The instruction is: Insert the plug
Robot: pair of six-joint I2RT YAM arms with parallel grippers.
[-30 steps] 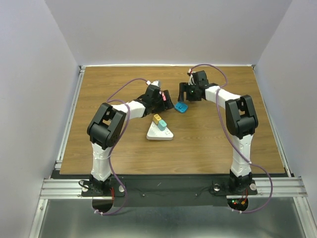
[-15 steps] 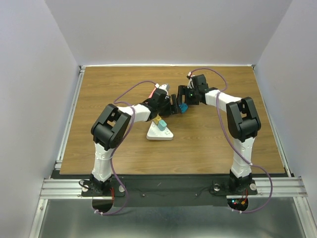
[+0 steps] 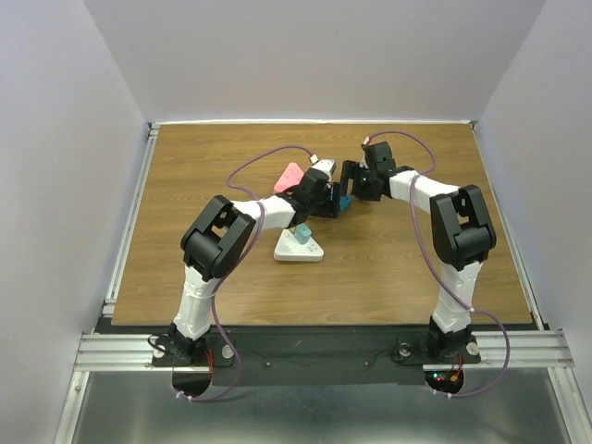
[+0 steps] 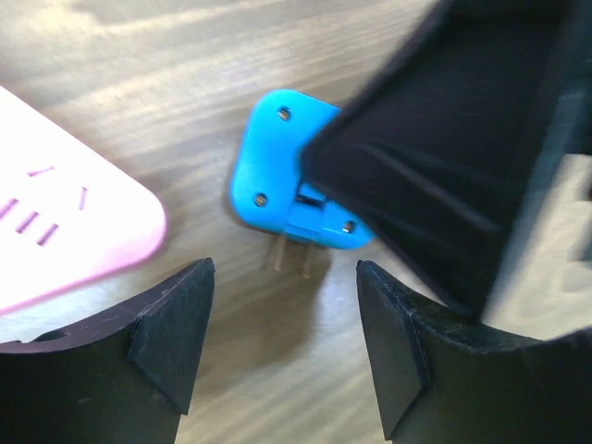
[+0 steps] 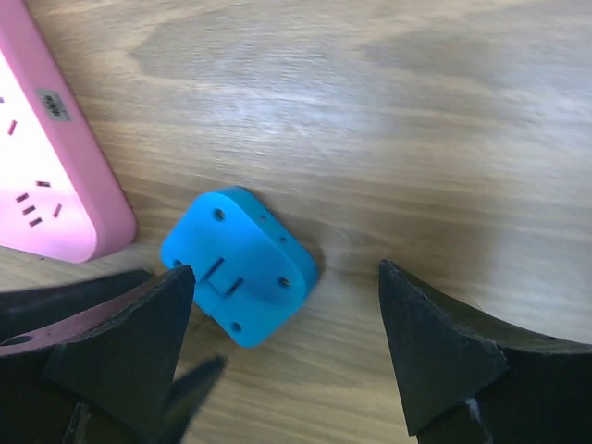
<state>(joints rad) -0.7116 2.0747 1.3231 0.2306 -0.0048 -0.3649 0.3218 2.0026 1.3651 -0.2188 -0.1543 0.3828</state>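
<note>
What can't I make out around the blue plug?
Top view: blue plug mostly hidden by the arms.
Left wrist: plug's right part covered by the blurred right claw.
Wrist views: pink power strip cut off at the left edge.
Top view: white power strip sockets too small.

The left arm [image 3: 197,289] and right arm [image 3: 451,294] are wearing white shells with black joint housings, and purple cables [image 3: 262,154] are looping alongside. The left claw [image 4: 282,324] and right claw [image 5: 287,333] are looking matte black and wedge-shaped.
</note>
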